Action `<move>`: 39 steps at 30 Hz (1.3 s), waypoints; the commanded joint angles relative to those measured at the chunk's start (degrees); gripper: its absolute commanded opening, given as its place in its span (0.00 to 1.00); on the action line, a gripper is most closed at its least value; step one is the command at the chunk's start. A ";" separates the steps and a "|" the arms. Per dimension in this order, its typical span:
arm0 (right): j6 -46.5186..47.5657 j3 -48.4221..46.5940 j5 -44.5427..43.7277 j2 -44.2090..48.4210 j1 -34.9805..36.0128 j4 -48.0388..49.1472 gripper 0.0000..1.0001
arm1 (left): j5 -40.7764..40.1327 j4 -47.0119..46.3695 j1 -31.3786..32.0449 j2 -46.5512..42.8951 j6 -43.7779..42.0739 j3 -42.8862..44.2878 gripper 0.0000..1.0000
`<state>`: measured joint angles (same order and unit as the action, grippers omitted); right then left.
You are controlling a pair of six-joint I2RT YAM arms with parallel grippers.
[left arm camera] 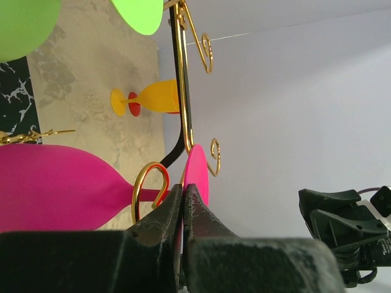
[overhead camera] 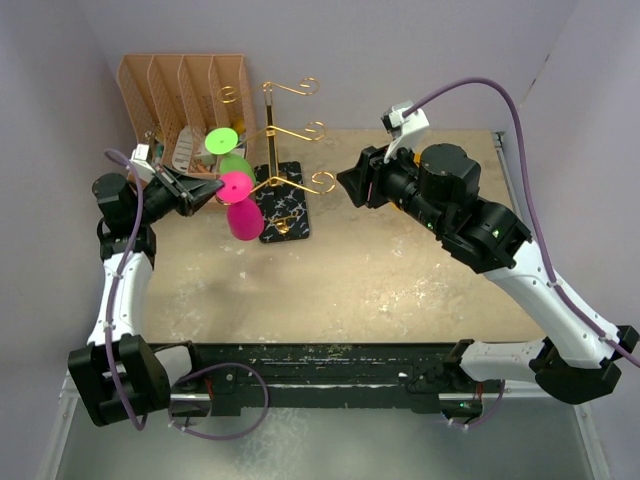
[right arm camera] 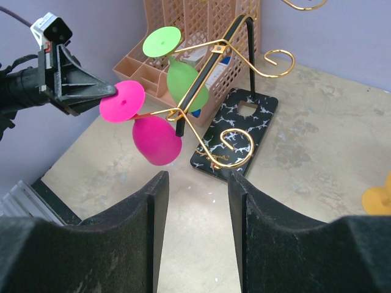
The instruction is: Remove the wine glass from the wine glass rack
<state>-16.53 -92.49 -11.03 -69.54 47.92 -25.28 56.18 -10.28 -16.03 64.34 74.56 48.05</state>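
The gold wire wine glass rack [overhead camera: 285,128] stands on its black white-veined base [overhead camera: 284,207] at the back left. A pink wine glass [overhead camera: 245,220] hangs upside down from a low hook arm, its stem in the gold curl [left arm camera: 149,186]. My left gripper [overhead camera: 216,186] is shut on the edge of the pink glass's round foot [left arm camera: 197,171], also seen in the right wrist view [right arm camera: 122,101]. A green wine glass [overhead camera: 235,163] hangs from a higher arm. My right gripper [overhead camera: 350,185] is open and empty, right of the rack, facing it [right arm camera: 197,177].
A tan slotted desk organiser [overhead camera: 185,90] stands behind the rack against the back wall. A yellow-orange wine glass [left arm camera: 156,97] stands on the table beyond the rack, also at the right edge of the right wrist view [right arm camera: 376,198]. Walls close in at left and back.
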 commanded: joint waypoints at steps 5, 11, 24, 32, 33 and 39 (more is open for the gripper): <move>-1.00 0.32 -0.49 1.07 -0.15 3.56 0.46 | -4.83 -8.54 1.70 3.12 1.16 7.15 0.02; -0.92 0.68 -0.65 1.38 -0.20 4.05 0.46 | -7.35 -9.25 3.25 5.62 0.69 10.09 0.01; -1.01 0.59 -0.39 0.95 -0.18 5.04 0.46 | -12.67 -15.89 3.50 4.02 4.92 13.45 0.00; -1.23 -0.68 1.88 0.55 -0.20 6.11 0.46 | -12.14 -20.07 3.53 1.01 13.82 15.65 0.01; -1.30 -0.86 2.11 0.48 -0.20 6.12 0.46 | -11.87 -21.42 3.43 0.83 15.54 15.62 0.01; -1.92 -0.29 3.88 1.59 -0.19 7.93 0.46 | -11.27 -34.21 3.46 0.10 29.01 13.00 0.01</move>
<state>-17.47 -91.37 -9.08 -69.36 47.92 -22.13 44.77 -31.31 -12.69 65.82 92.55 60.88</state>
